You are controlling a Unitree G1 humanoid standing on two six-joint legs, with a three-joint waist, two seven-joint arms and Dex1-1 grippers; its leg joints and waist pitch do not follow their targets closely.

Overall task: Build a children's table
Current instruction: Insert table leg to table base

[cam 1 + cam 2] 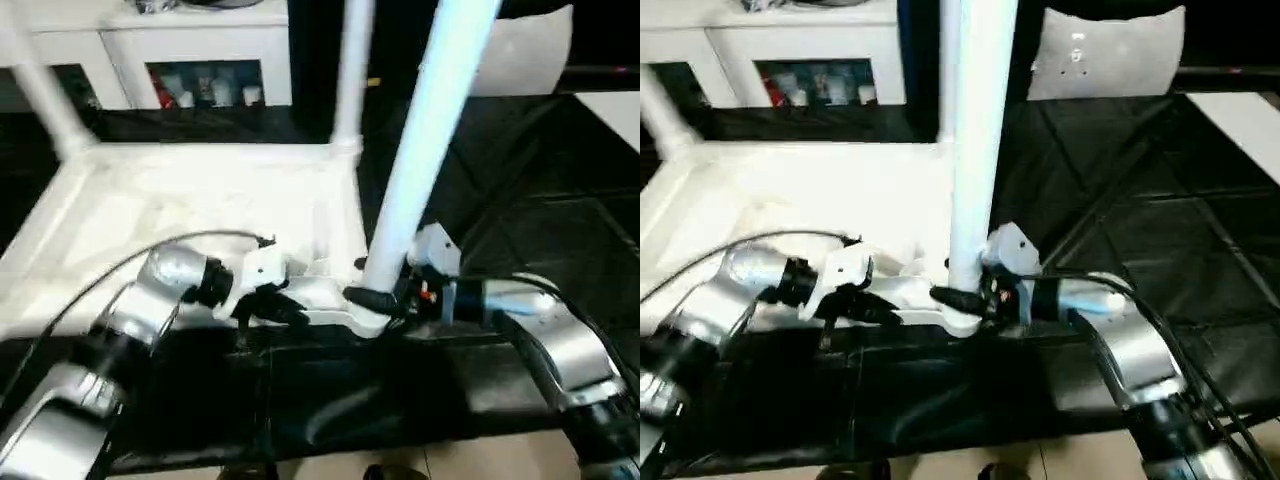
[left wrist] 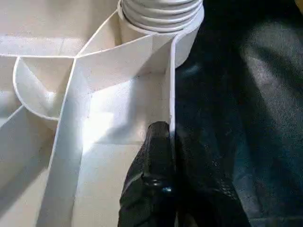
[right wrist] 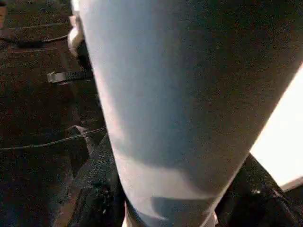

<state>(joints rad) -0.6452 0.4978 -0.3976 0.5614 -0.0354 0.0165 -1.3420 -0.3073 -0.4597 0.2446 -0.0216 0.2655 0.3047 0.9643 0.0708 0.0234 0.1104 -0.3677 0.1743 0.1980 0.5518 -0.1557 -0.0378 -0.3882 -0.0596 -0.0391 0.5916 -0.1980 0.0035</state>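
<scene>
The children's table top (image 1: 200, 220) lies upside down on the black work table (image 1: 560, 260), so its ribbed underside faces up like a shallow white tray. Nothing loose lies in the tray that I can see.

On the left, a white leg (image 1: 40, 95) stands in the far left corner socket. Behind it is a white shelf (image 1: 200, 50) with small jars and pots (image 1: 205, 88) inside its open space; what the jars are cannot be told.

The left gripper (image 1: 275, 305) rests at the near edge of the table top. In the left wrist view its black fingers (image 2: 156, 161) are pinched tight on the thin white rim wall (image 2: 171, 85) of the top, one finger inside the tray and one outside. Just ahead of them is a round corner socket with the ribbed end of a leg (image 2: 161, 12) sitting in it.

Further right, another leg (image 1: 350, 70) stands in the far right corner socket.

Next, at the near right corner, a long white leg (image 1: 430, 130) stands up, tilted a little, with its foot at the corner socket (image 1: 372, 318). The right gripper (image 1: 385, 300) has its two black fingers around the bottom of this leg, one finger on each side, holding it.

On the far right, a flat white panel (image 1: 1110, 50) leans at the back of the black table.
</scene>
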